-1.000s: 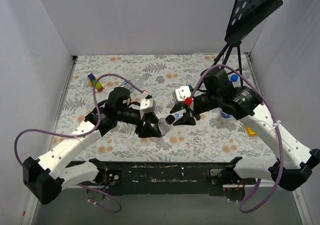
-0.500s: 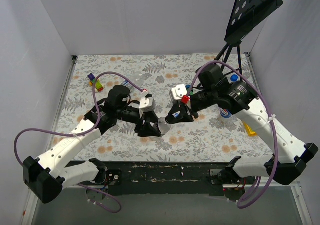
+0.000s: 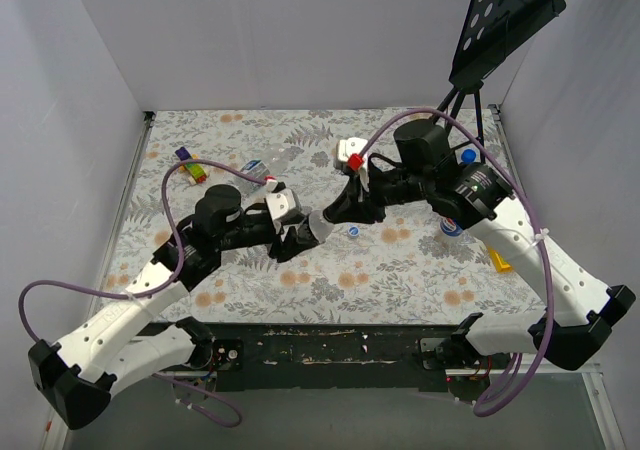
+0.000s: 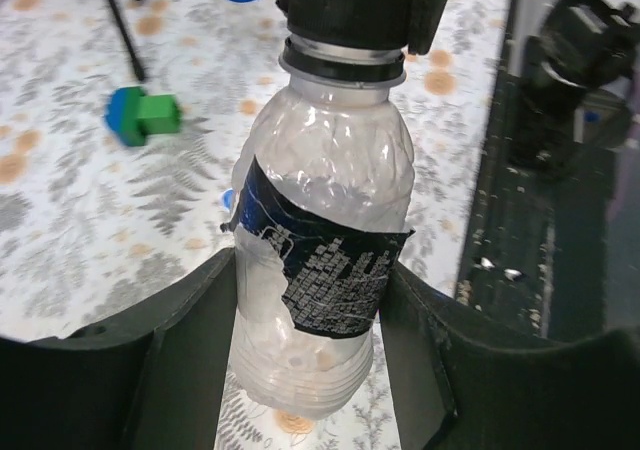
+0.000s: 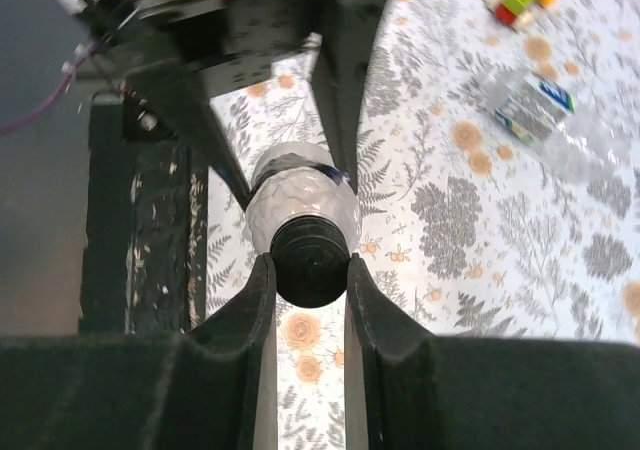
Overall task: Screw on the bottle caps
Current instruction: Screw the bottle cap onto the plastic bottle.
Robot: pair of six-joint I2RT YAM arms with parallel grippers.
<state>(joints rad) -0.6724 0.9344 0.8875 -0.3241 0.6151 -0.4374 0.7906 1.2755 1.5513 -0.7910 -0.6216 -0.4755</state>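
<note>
A clear bottle (image 4: 325, 240) with a torn dark label is held off the table, my left gripper (image 4: 310, 310) shut on its lower body. In the top view the bottle (image 3: 318, 228) tilts toward the right arm at mid-table. A black bottle cap (image 5: 311, 262) sits on its neck. My right gripper (image 5: 308, 270) is shut on that cap from both sides, and the cap (image 4: 345, 10) shows under the right fingers in the left wrist view. A loose blue cap (image 3: 353, 233) lies on the cloth just beneath.
Another bottle (image 3: 258, 170) lies on its side at the back left, near toy blocks (image 3: 190, 165). A labelled bottle (image 3: 450, 227) and a blue cap (image 3: 467, 156) are at the right, beside a yellow piece (image 3: 499, 262). A stand's legs (image 3: 470, 100) occupy the back right corner.
The right gripper has moved in and up to the bottle's neck and closed on the black cap. The left arm has lifted the bottle and tipped it toward the right arm.
</note>
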